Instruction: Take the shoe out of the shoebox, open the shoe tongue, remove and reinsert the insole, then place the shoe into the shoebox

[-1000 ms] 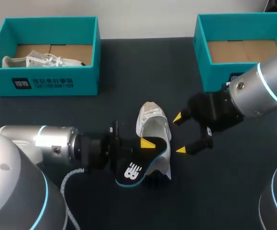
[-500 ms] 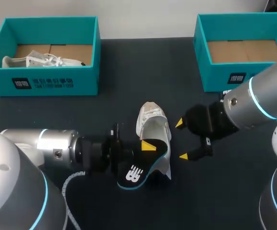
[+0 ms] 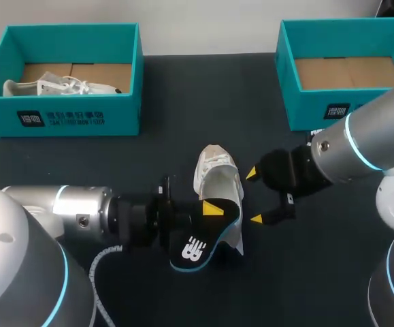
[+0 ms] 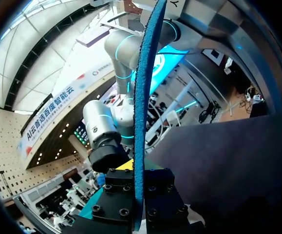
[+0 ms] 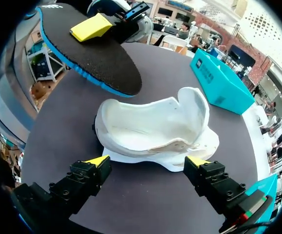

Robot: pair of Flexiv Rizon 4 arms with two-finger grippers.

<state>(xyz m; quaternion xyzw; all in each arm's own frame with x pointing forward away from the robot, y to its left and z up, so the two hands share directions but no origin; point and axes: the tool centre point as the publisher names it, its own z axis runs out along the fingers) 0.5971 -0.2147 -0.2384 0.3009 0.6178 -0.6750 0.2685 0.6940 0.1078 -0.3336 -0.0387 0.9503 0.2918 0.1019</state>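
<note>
A white shoe (image 3: 217, 178) stands upright in the middle of the dark table, its opening facing up. That gripper stands open just right of the shoe, touching nothing. In the right wrist view the shoe (image 5: 155, 127) lies just ahead of the open right gripper (image 5: 148, 162). My left gripper (image 3: 210, 212) is shut on a black insole with a blue edge (image 3: 195, 244), held above the table beside the shoe's heel. The left wrist view shows the insole (image 4: 143, 97) edge-on between the fingers of the left gripper (image 4: 140, 195). The insole (image 5: 94, 53) hovers beyond the shoe.
A teal shoebox (image 3: 67, 116) at the back left holds another white shoe (image 3: 54, 86). A second teal shoebox (image 3: 319, 102) at the back right shows only its cardboard floor. Bare dark tabletop (image 3: 203, 102) lies between the boxes.
My right gripper has shifted slightly nearer the table's front edge beside the shoe, still open. The left gripper has edged a little to the right with the insole. The shoe has not moved.
</note>
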